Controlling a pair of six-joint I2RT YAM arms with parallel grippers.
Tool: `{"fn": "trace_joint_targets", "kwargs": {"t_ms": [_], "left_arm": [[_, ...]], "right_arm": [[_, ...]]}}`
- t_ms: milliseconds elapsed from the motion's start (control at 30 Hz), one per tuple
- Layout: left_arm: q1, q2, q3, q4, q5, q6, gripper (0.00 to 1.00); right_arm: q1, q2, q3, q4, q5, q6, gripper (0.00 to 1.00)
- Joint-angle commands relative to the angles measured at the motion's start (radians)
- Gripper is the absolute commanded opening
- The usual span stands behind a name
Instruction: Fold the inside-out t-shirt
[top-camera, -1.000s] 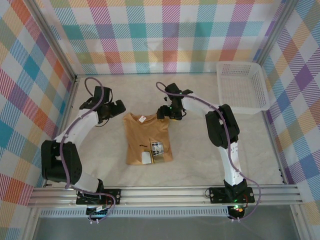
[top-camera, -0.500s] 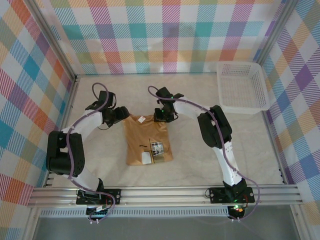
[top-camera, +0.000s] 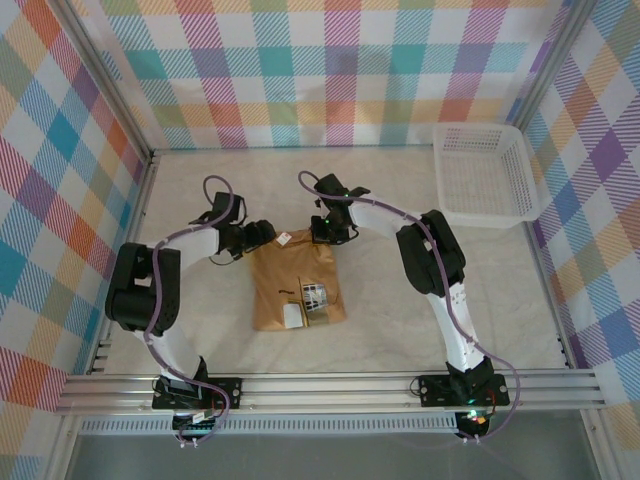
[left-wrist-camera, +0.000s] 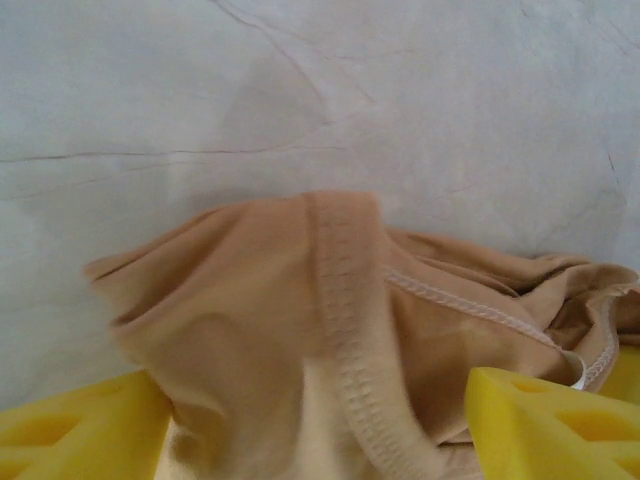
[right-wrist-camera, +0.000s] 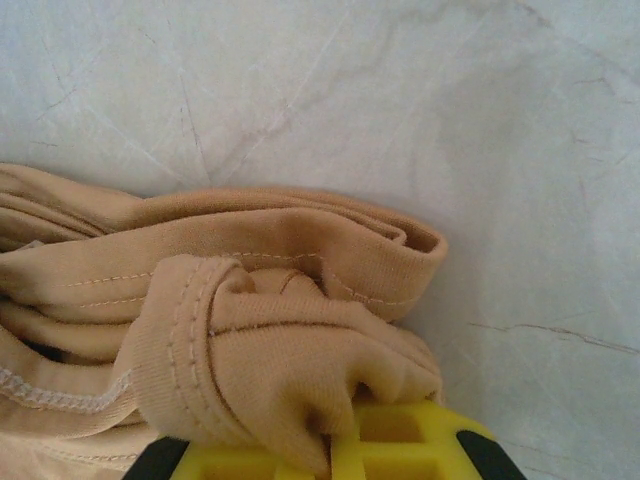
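Pinching 1 t-shirt (top-camera: 295, 285) w/ R tool (top-camera: 322, 237); L tool (top-camera: 262, 234) spread

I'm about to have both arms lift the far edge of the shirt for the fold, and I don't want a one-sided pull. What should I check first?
1. Is the right gripper shut on the t-shirt? Ok, cloth is bunched in its grip.
2. Is the left gripper closed on cloth? Not ok, its fingers stand apart with the hem lying between them.
3. Are both grippers at the t-shirt's far edge? Ok, one is at each far corner.
4. Does the right grip catch every layer? Cannot tell.
5. Is the white basket apart from the t-shirt? Ok, it stands at the table's far right corner.
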Motion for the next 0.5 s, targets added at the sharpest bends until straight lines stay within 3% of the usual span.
{"fn": "trace_joint_targets", "kwargs": {"t_ms": [0, 167, 333, 433, 467], "left_arm": [[-0.033, 0.067, 0.035, 0.039, 0.003, -0.025, 0.75], [-0.048, 0.14, 0.045, 0.032, -0.016, -0.044, 0.66], [-0.06, 0.152, 0.045, 0.072, 0.022, -0.065, 0.19], [-0.068, 0.117, 0.039, 0.081, 0.024, -0.06, 0.0], [-0.069, 0.097, 0.035, 0.081, 0.02, -0.059, 0.0]], "right_arm": [[-0.008, -0.007, -0.038, -0.032, 0.005, -0.003, 0.07], [-0.019, -0.036, -0.057, -0.026, 0.001, -0.004, 0.07], [-0.026, -0.033, -0.043, -0.014, -0.01, -0.006, 0.01], [-0.032, -0.045, -0.03, -0.009, -0.025, -0.012, 0.0], [-0.033, -0.055, -0.03, -0.005, -0.025, -0.016, 0.0]]}}
